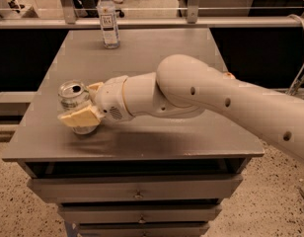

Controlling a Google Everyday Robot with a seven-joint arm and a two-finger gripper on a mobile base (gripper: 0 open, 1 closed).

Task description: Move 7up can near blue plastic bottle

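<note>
The 7up can [71,91], silver with an open pull-tab top, stands upright near the front left corner of the grey table [157,53]. My gripper [76,104] has reached it from the right and straddles it: the near yellow finger [79,117] crosses in front of the can's lower half, and the far finger [95,86] is behind its right side. The jaws are closing around the can, which rests on the table. The blue plastic bottle [108,21], clear with a white cap, stands at the table's far edge, left of centre.
My thick white arm [226,100] crosses the table's right half from the right. A metal railing [191,9] runs behind the table. Drawers [137,194] sit below the front edge. The table's left edge is close to the can.
</note>
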